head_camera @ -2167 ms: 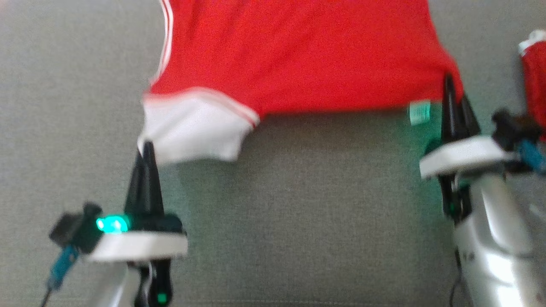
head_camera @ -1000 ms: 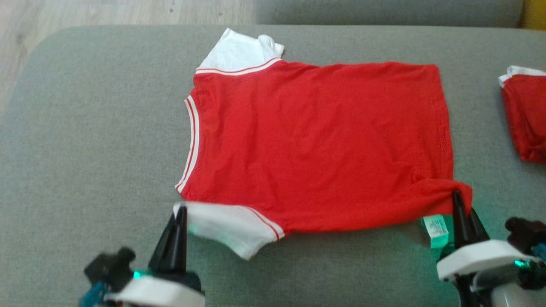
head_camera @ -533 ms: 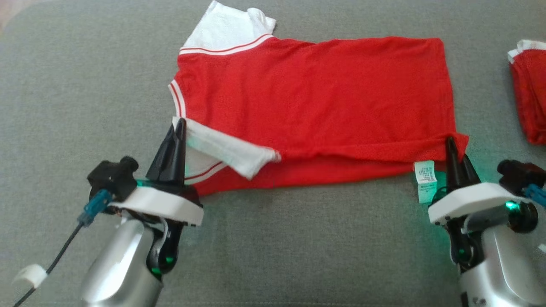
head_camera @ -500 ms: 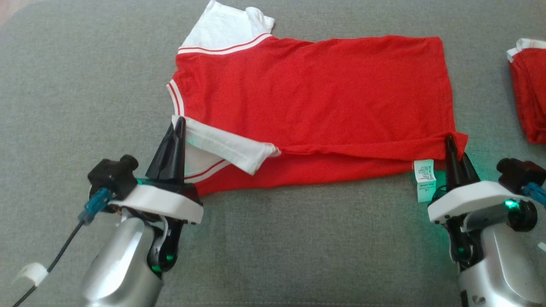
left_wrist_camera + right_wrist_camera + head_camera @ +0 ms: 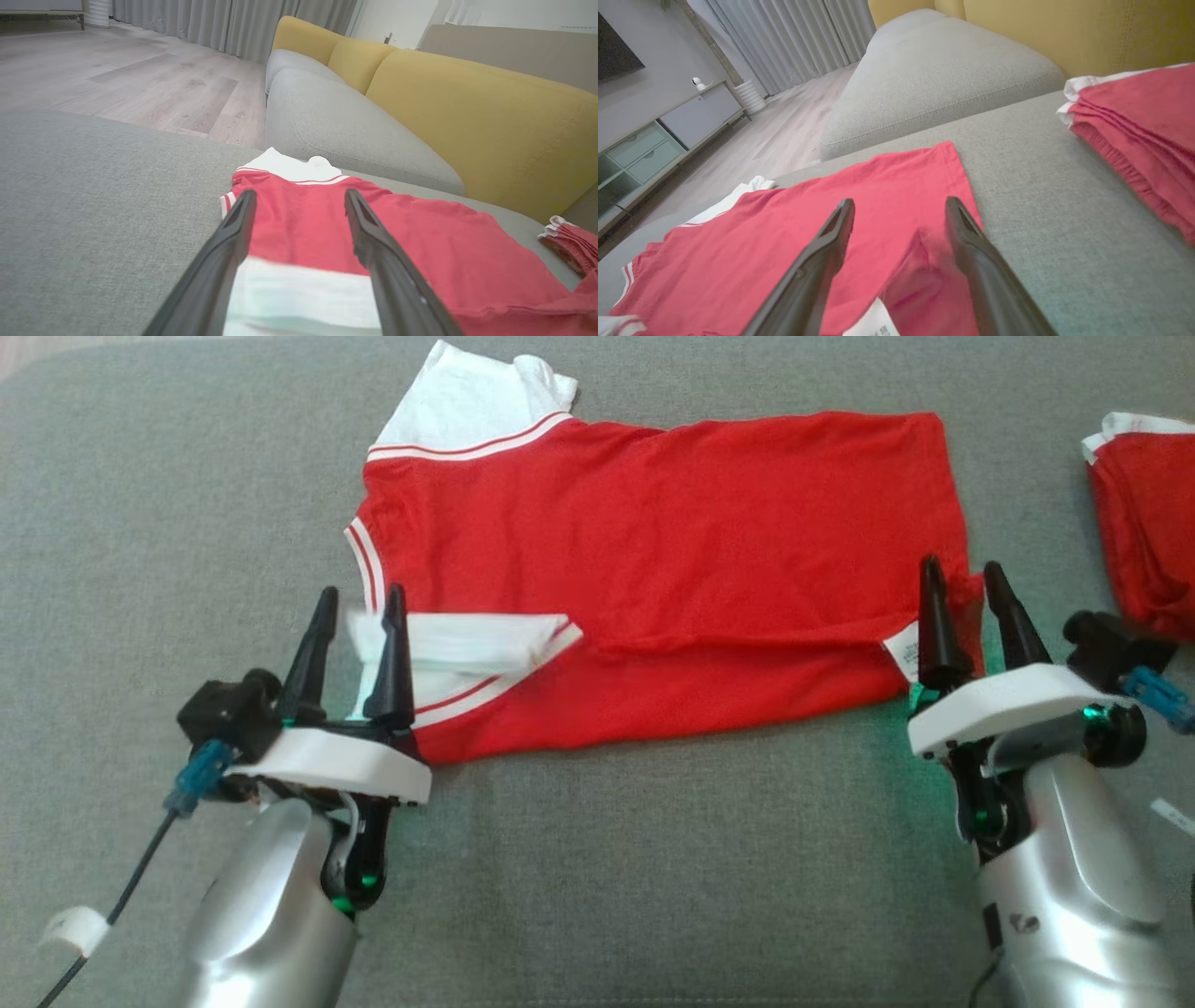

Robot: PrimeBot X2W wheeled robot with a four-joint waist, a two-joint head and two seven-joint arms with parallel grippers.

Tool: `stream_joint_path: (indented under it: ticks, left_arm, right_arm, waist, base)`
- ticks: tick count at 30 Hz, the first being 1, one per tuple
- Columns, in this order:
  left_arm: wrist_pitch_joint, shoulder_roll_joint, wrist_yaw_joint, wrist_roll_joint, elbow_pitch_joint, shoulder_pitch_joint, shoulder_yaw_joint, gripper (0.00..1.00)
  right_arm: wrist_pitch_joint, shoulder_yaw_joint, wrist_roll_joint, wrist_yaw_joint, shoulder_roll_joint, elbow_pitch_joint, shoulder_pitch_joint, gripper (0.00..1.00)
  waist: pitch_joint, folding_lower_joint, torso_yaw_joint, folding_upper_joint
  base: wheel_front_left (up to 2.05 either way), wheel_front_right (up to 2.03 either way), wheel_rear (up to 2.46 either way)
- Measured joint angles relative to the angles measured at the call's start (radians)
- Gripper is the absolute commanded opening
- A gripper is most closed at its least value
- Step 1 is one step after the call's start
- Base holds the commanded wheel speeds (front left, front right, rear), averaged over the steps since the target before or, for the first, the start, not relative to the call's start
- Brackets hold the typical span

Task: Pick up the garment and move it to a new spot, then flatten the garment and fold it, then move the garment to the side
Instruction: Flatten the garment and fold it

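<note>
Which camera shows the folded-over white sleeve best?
The head view: the sleeve lies nearly whole on the shirt. The left wrist view has it blurred and cut off; the right wrist view catches a sliver.

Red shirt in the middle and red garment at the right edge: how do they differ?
The red shirt lies spread out, only its near edge turned over; the folded red garment is a compact stack. The shirt shows two white sleeves; the garment only a white corner. Both are red-and-white, on the grey cushion.

L gripper [image 5: 357,599] fingers spread, pointing fwd; R gripper [image 5: 963,574] same, both arms low.
</note>
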Motion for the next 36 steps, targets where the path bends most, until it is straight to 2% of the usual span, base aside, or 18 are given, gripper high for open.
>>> stream_joint_path:
  ticks: [7, 12, 16, 20, 28, 36]
  left_arm:
    - [-0.009, 0.0, -0.007, -0.009, -0.039, 0.019, 0.035, 1.0]
    - [-0.01, 0.003, -0.006, -0.018, -0.13, 0.132, 0.041, 1.0]
    - [0.031, 0.009, 0.017, -0.053, -0.186, 0.261, 0.04, 1.0]
    - [0.097, 0.019, 0.047, -0.09, -0.221, 0.353, 0.041, 1.0]
    - [0.175, 0.019, 0.066, -0.178, -0.213, 0.344, 0.077, 1.0]
    - [0.207, 0.004, 0.063, -0.233, -0.144, 0.289, 0.1, 1.0]
  right_arm:
    - [-0.034, -0.032, -0.01, 0.0, -0.001, 0.001, -0.015, 1.0]
    - [-0.041, -0.099, -0.078, 0.0, -0.001, -0.08, 0.008, 1.0]
    - [-0.014, -0.137, -0.134, 0.0, -0.001, -0.17, 0.104, 1.0]
    - [0.065, -0.146, -0.142, 0.0, 0.0, -0.277, 0.243, 1.0]
    - [0.148, -0.117, -0.12, 0.0, 0.002, -0.368, 0.304, 1.0]
    - [0.169, -0.092, -0.113, 0.0, 0.002, -0.328, 0.288, 1.0]
  waist:
    - [-0.018, 0.0, 0.001, 0.0]
    - [-0.039, -0.0001, 0.005, 0.0]
    - [-0.054, -0.0002, 0.013, 0.0]
    - [-0.061, -0.0002, 0.016, 0.0]
    - [-0.031, -0.0001, -0.013, 0.0]
    - [0.009, 0.0, -0.045, 0.0]
  base:
    - [0.0, 0.0, 0.0]
    - [0.0, 0.0, 0.0]
    - [0.0, 0.0, 0.0]
    - [0.0, 0.0, 0.0]
    - [0.0, 0.0, 0.0]
    - [0.0, 0.0, 0.0]
